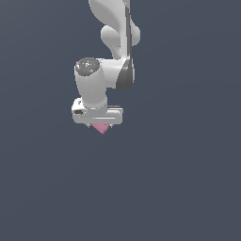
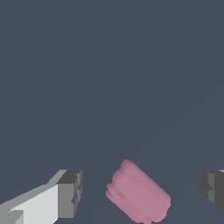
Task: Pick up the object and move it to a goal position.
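White Franka arm [image 1: 110, 52] reaching down over a plain dark grey table [image 1: 188, 179], gripper [image 1: 100, 125] with jaws spread wide, small pink object [image 2: 138, 194] lying tilted between the two dark fingertips [image 2: 70, 192], touching neither, partly hidden under the hand in the exterior view.

Object [image 2: 138, 194] between end effector [image 2: 142, 192] fingers
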